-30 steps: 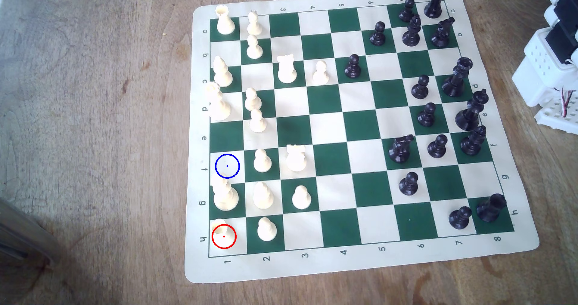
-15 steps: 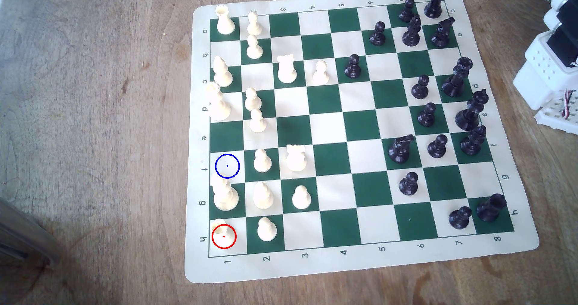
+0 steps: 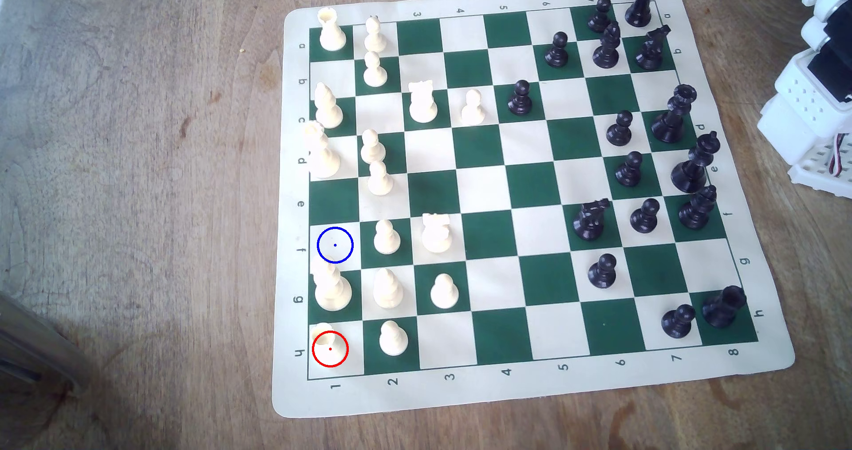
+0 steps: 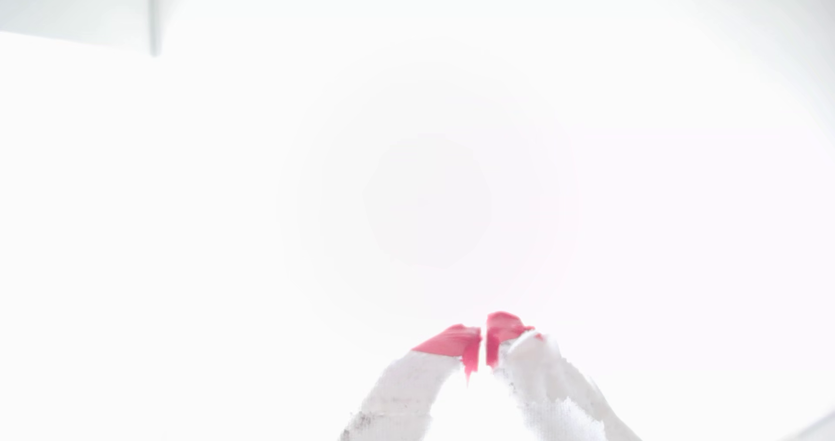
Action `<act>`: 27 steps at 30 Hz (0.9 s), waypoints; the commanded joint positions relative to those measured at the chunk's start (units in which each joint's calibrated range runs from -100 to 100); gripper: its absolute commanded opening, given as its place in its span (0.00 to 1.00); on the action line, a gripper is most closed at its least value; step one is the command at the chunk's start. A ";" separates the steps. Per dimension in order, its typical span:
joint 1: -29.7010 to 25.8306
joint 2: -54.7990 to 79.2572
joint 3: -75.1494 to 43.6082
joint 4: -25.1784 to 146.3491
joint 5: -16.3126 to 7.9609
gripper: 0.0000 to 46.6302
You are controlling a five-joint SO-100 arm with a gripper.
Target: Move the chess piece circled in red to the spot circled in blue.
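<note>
The wooden counter [image 3: 138,201] spreads under everything I see in the exterior view; on it lies the green-and-cream chess mat [image 3: 525,390], turned a little askew; my white arm [image 3: 811,104] sits off the mat's edge at the exterior view's right, well apart from the cream pieces; the black pieces crowd the columns numbered 6 to 8 on that same side, the cream ones the columns 1 to 3 at the exterior view's left; the cream king [image 3: 331,288] stands upright on the dark square of row g, between the two marked squares; the rook [image 3: 328,344] stands upright on the cream corner square at h1, ringed in red, with a cream pawn [image 3: 393,338] just beside it on the next square; the blue-ringed square [image 3: 335,245] at f1 is bare, two rows up from the rook; in the wrist view my tool [image 4: 483,339] points into a washed-out white glare, its pink fingertips [image 4: 452,341] nearly touching, a narrow slit between them, gripping nothing.
</note>
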 commanded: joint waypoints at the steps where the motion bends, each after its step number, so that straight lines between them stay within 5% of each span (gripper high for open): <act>1: 1.24 -0.37 0.81 19.93 0.73 0.00; 5: 9.14 -0.20 -0.64 46.62 0.68 0.00; 8: 12.82 -0.03 -9.07 74.96 -4.74 0.00; 15: 0.85 13.30 -27.29 95.52 -5.03 0.04; 20: -3.38 38.85 -45.79 98.55 -10.45 0.42; 27: -2.75 70.43 -54.67 82.74 -12.80 0.48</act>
